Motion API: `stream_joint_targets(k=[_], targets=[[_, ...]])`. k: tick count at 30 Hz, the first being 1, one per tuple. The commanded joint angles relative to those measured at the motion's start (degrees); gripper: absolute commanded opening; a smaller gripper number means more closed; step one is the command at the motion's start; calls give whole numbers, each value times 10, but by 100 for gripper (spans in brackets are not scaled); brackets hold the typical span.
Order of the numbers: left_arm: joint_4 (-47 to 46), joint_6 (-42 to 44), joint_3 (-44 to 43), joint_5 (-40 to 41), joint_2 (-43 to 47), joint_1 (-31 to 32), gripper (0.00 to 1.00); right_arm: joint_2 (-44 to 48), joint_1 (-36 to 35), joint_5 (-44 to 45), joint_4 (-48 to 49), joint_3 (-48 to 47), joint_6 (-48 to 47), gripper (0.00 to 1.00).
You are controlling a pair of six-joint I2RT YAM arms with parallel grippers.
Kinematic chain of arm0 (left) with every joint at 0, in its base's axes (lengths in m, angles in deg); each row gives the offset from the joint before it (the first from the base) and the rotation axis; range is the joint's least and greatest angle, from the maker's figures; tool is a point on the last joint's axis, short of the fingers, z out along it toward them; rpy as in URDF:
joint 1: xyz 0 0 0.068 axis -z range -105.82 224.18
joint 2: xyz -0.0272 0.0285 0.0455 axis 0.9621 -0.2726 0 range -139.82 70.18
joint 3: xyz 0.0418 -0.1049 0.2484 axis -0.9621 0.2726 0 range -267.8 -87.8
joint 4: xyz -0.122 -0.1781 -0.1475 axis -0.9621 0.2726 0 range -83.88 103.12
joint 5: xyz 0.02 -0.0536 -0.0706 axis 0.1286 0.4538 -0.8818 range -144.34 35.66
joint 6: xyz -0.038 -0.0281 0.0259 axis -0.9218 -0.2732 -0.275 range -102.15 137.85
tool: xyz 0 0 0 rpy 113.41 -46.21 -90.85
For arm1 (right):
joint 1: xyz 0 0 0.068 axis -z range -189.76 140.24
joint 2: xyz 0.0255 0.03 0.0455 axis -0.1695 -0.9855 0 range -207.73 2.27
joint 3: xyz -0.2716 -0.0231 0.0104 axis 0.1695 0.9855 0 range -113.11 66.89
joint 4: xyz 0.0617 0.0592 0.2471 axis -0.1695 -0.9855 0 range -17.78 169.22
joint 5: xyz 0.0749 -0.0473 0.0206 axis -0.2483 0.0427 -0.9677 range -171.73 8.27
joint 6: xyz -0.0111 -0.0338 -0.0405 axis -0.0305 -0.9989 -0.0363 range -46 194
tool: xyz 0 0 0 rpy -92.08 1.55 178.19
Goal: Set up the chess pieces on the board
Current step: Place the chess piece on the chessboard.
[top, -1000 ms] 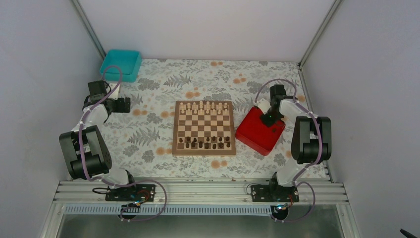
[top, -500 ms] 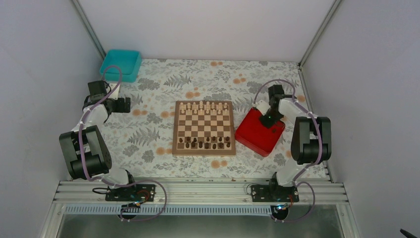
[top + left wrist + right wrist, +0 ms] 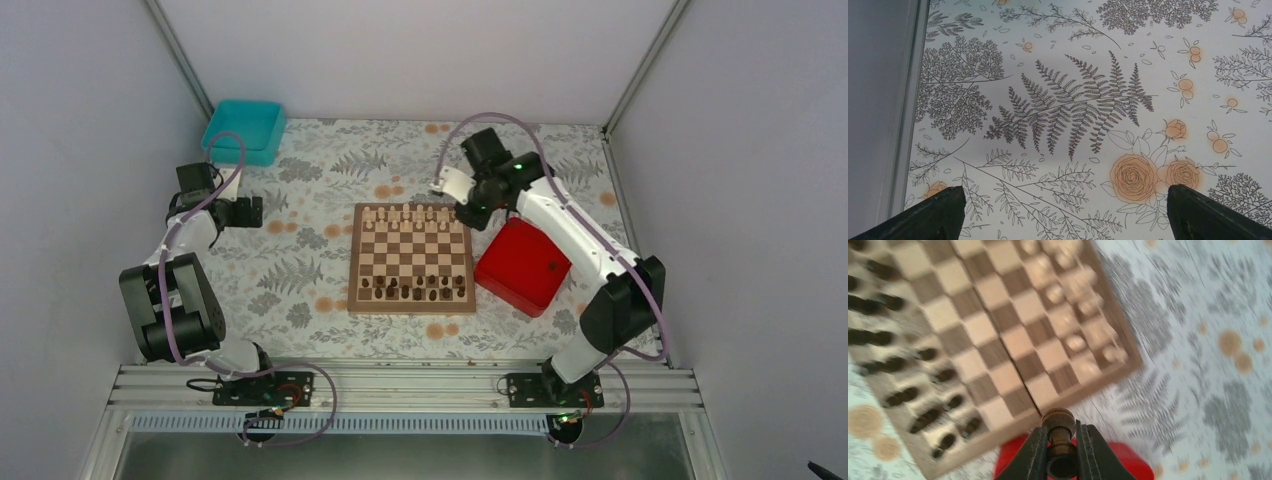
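Note:
The wooden chessboard (image 3: 411, 250) lies mid-table, blurred in the right wrist view (image 3: 998, 340). Dark chess pieces (image 3: 412, 288) stand in its two near rows, pale cream pieces (image 3: 410, 215) in its far rows. My right gripper (image 3: 468, 205) hangs over the board's far right corner. In the right wrist view it (image 3: 1060, 430) is shut on one dark chess piece (image 3: 1058, 418), held above the board's edge. My left gripper (image 3: 245, 212) is open and empty over the tablecloth at the far left, its fingers (image 3: 938, 215) wide apart.
A red square tray (image 3: 525, 265) sits right of the board, under the right arm, and shows in the right wrist view (image 3: 1128, 462). A teal bin (image 3: 244, 130) stands at the back left corner. Grey walls enclose the table.
My right arm has swung from over the red tray up and left to the board's far right corner, carrying a dark piece. The left arm has not moved.

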Motion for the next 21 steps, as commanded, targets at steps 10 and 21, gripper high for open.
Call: stream_joint_targets(k=[10,21], targets=[[-5,-1,1,6,10,-4,100,-216,-275,-68,-91,-230,-31,7],[-9,-1,3,11,8,-5,100,-309,-332,-56,-65,-233,-49,8]])
